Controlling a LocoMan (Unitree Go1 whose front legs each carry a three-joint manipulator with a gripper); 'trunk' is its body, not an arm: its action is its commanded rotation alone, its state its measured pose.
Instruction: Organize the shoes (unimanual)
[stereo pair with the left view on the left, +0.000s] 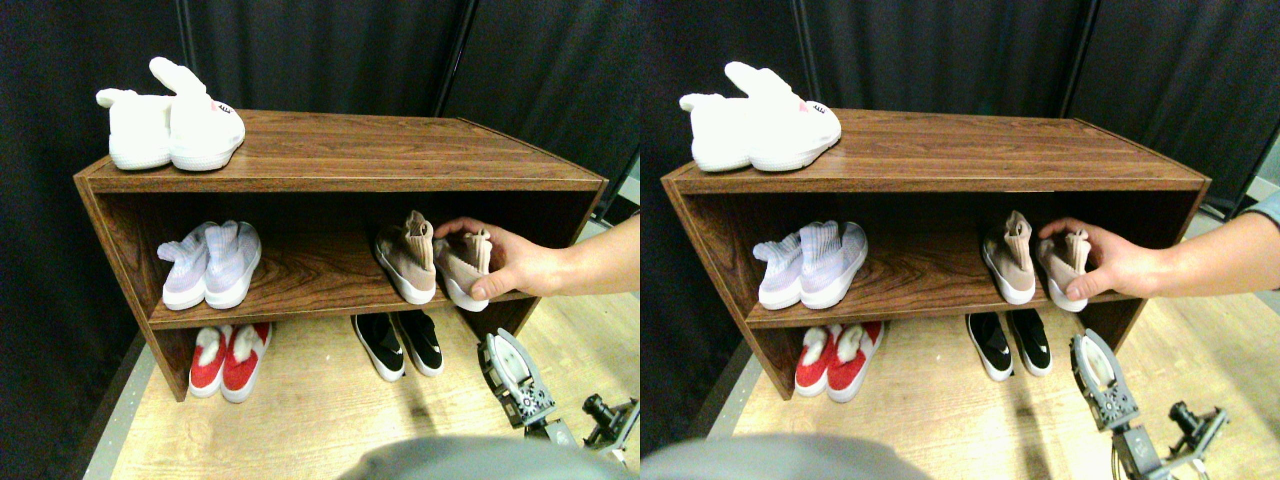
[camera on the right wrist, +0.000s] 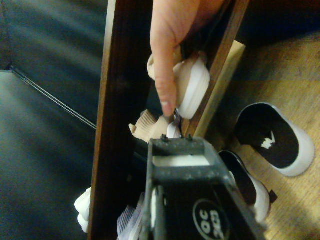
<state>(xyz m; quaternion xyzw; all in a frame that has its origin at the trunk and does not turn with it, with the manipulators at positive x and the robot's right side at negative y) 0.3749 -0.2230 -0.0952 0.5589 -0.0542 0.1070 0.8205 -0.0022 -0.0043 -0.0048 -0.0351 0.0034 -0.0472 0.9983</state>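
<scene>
A person's hand (stereo pair with the left view on the left: 520, 268) grips your right tan knit sock sneaker (stereo pair with the left view on the left: 462, 268) on the brown wooden shelf (stereo pair with the left view on the left: 340, 165); your tool (stereo pair with the left view on the left: 512, 370) hangs below, jaw state unclear.

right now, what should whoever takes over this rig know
Right hand hangs low by the shelf's right end, holding nothing.
A person's hand grips the right tan sock sneaker on the middle shelf; its mate stands beside it.
Black slip-ons sit paired on the floor below. Lavender, red and white pairs also sit paired.
Left: wait until the person's hand is clear, then check the tan pair.
</scene>
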